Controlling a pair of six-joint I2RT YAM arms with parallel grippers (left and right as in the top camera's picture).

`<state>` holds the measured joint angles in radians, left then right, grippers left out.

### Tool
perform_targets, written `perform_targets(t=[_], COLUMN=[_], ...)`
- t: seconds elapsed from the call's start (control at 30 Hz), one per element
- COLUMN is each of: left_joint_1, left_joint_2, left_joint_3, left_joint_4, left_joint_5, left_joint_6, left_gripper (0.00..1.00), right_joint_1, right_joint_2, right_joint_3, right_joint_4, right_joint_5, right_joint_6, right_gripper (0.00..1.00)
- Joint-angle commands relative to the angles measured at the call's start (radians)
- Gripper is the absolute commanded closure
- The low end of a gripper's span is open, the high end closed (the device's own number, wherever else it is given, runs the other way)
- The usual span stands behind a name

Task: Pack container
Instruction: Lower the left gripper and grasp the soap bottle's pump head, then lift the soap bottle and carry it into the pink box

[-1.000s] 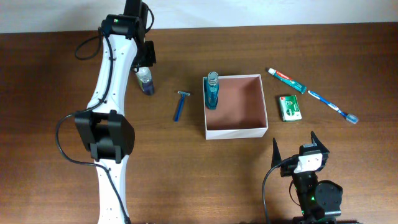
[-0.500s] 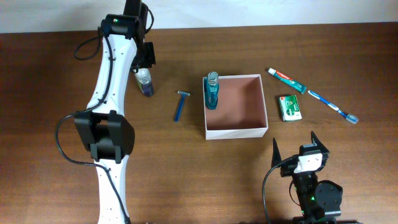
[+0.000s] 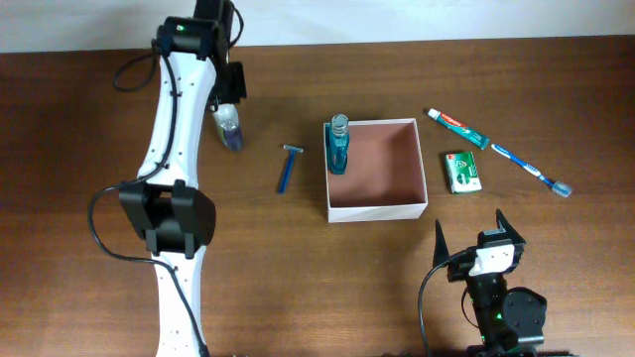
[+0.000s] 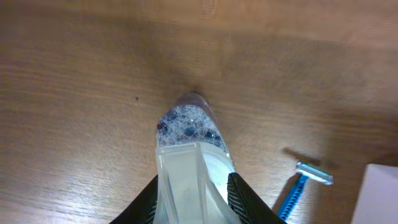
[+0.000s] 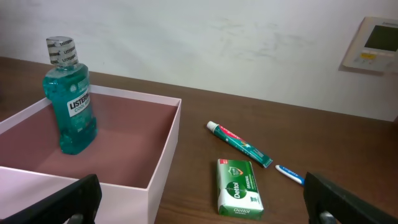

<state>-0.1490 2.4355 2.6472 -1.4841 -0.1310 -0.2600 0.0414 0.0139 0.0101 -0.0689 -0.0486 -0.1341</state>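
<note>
The container is a square white box with a reddish-brown inside, at the table's middle. A teal mouthwash bottle stands upright in its far-left corner. My left gripper is shut on a small clear bottle at the back left, left of the box. In the left wrist view the fingers clamp this bottle above the wood. My right gripper is open and empty near the front edge, right of the box. Its wrist view shows the box wall and the mouthwash.
A blue razor lies between the clear bottle and the box; it also shows in the left wrist view. A toothpaste tube, a green soap packet and a toothbrush lie right of the box.
My left gripper and the clear bottle have risen slightly. The right arm has not moved.
</note>
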Motion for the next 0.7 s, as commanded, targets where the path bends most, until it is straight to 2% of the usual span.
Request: perform_targets(t=[0.0,0.67], left_joint_1=[-0.005,-0.203], left_joint_2=[-0.008,-0.008], left_joint_3=[0.111,0.460], left_joint_4=[-0.014,-0.024], left_joint_5=[-0.019,0.020], left_joint_6=[0.016,0.015], left_gripper=[0.72,0.72], right_joint_1=[0.009,0.009], right_joint_2=[-0.010,-0.010], right_joint_3=[-0.005,-0.005], right_joint_4=[-0.006,-0.006], right_joint_5=[0.008,0.008], right_joint_6=[0.000,0.000], right_gripper=[0.01,0.01])
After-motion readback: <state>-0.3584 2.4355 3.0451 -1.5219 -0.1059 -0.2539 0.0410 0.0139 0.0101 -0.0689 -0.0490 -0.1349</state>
